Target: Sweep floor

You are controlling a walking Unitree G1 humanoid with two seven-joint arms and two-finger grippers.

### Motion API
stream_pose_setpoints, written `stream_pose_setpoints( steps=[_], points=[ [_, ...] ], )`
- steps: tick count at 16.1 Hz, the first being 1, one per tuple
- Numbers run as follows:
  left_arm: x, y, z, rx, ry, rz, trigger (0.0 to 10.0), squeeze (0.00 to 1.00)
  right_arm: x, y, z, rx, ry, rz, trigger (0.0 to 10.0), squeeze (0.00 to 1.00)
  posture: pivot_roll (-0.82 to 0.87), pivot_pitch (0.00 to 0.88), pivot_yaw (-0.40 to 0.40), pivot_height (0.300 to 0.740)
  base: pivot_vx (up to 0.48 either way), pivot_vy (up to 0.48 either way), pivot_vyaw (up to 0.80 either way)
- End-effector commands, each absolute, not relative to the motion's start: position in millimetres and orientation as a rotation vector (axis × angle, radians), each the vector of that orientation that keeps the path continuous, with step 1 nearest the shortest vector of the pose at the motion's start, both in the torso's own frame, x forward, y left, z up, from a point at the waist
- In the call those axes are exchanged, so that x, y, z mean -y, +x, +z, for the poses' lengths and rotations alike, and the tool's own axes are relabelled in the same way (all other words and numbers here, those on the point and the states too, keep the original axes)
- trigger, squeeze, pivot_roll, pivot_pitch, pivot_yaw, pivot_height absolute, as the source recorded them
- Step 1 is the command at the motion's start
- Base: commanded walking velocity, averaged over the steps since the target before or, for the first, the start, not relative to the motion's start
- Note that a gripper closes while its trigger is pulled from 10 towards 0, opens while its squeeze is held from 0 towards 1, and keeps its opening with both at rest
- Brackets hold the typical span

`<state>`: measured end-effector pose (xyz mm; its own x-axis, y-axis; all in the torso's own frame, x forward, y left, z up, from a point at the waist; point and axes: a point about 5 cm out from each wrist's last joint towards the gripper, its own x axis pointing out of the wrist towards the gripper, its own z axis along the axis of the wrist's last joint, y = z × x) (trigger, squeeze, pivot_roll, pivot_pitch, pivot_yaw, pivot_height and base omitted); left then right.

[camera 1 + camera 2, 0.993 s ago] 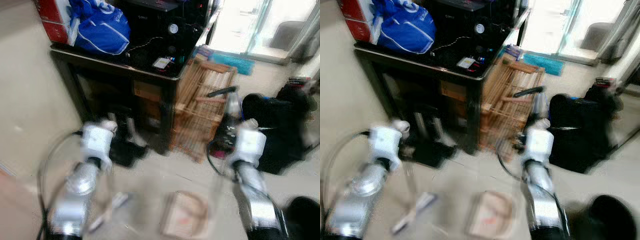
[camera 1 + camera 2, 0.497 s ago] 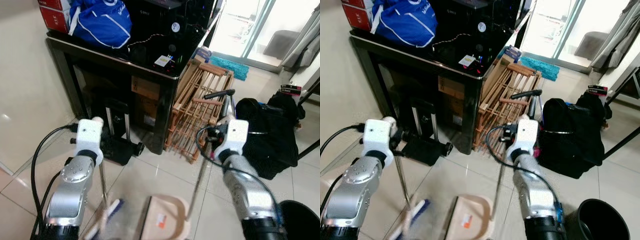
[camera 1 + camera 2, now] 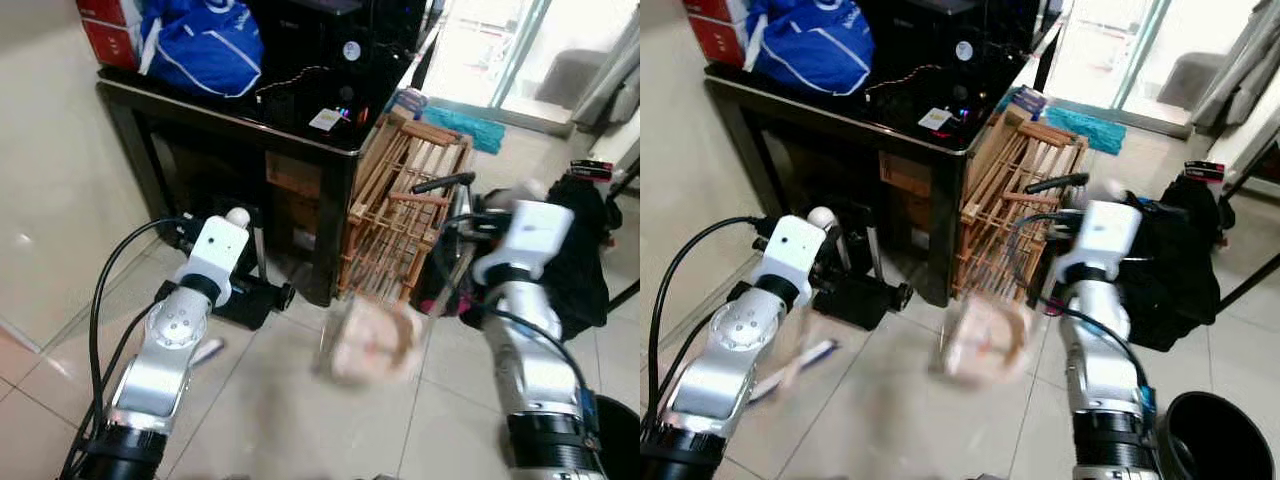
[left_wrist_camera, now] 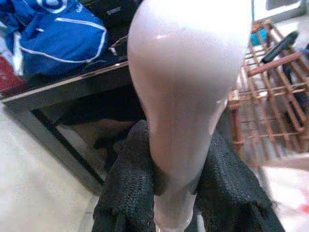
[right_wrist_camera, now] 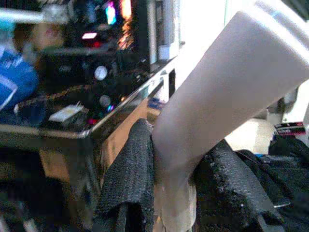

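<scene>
My left claw (image 4: 174, 193) is clamped tight on a pale, whitish broom handle (image 4: 186, 96), both black fingers (image 4: 128, 183) pressed flat against it with no gap. In the head views that arm reaches out at about 10 o'clock, and the broom's blurred brush end (image 3: 805, 358) lies low on the tiled floor (image 3: 260, 420) beside it, near a black object on the floor.

My right claw (image 5: 174, 193) is likewise closed hard around a second pale handle (image 5: 227, 82), its fingers (image 5: 130, 179) hugging either side. That arm stands at about 2 o'clock, and the dustpan (image 3: 370, 340) hangs blurred just above the floor at roughly 12 o'clock, between my two arms and just in front of the wooden rack (image 3: 400, 215).

The wooden rack leans against the end of a dark worktop (image 3: 250, 120) at 11 o'clock. On the worktop sit a blue bag (image 3: 205, 50), a red box (image 3: 108, 22) at its far corner and black electronics (image 3: 960, 50) with small lights. A black bag (image 3: 1175, 270) slumps on the floor at 2 o'clock, and a black bin (image 3: 1215, 435) stands at 4 o'clock. A teal mat (image 3: 470, 125) lies by the bright glass door at 1 o'clock.
</scene>
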<state>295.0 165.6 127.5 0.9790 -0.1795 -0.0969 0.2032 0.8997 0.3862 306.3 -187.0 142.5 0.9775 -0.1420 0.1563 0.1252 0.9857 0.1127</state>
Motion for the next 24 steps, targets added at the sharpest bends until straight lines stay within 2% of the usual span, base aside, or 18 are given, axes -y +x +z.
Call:
stream_pose_setpoints(
  steps=[1, 2, 8, 9, 10, 13, 18, 22, 24],
  points=[
    [-163, 293, 134, -0.012, 0.399, -0.206, 10.0, 0.0, 188, 305, 149, 0.209, 0.146, -0.14, 5.4, 0.0, 0.06, 0.0, -0.026, 0.74, 0.0, 0.0, 0.0],
    [-164, 291, 135, 0.004, 0.39, -0.202, 10.0, 0.0, 186, 304, 152, 0.235, 0.175, -0.127, 0.0, 0.0, 0.06, 0.0, -0.029, 0.74, 0.0, 0.0, 0.0],
    [-170, 289, 139, 0.027, 0.373, -0.158, 10.0, 0.0, 177, 307, 157, 0.248, 0.198, -0.081, 0.0, 0.0, 0.07, 0.0, -0.05, 0.74, 0.0, 0.0, 0.0],
    [-171, 289, 139, 0.03, 0.372, -0.155, 10.0, 0.0, 176, 307, 157, 0.24, 0.194, -0.079, 2.0, 0.0, 0.07, 0.0, -0.05, 0.74, 0.0, 0.0, 0.0],
    [-172, 289, 141, 0.036, 0.384, -0.149, 10.0, 0.0, 170, 307, 155, 0.21, 0.183, -0.053, 10.0, 0.0, 0.07, 0.0, -0.05, 0.74, 0.0, 0.0, 0.0],
    [-171, 290, 142, 0.004, 0.402, -0.164, 10.0, 0.0, 162, 305, 148, 0.141, 0.167, -0.038, 10.0, 0.0, 0.07, 0.0, -0.05, 0.74, 0.0, 0.0, 0.0],
    [-162, 288, 141, 0.001, 0.401, -0.206, 10.0, 0.0, 163, 291, 146, 0.086, 0.195, -0.108, 10.0, 0.0, 0.06, 0.0, -0.041, 0.74, 0.0, 0.0, -0.8],
    [-163, 288, 144, 0.038, 0.421, -0.174, 10.0, 0.0, 165, 286, 138, 0.037, 0.126, -0.114, 10.0, 0.0, 0.06, 0.0, -0.047, 0.74, 0.0, 0.0, -0.75],
    [-163, 290, 147, 0.029, 0.414, -0.187, 10.0, 0.0, 158, 284, 134, -0.013, 0.155, -0.072, 10.0, 0.0, 0.07, 0.0, -0.05, 0.74, 0.0, 0.398, 0.0]
  ],
)
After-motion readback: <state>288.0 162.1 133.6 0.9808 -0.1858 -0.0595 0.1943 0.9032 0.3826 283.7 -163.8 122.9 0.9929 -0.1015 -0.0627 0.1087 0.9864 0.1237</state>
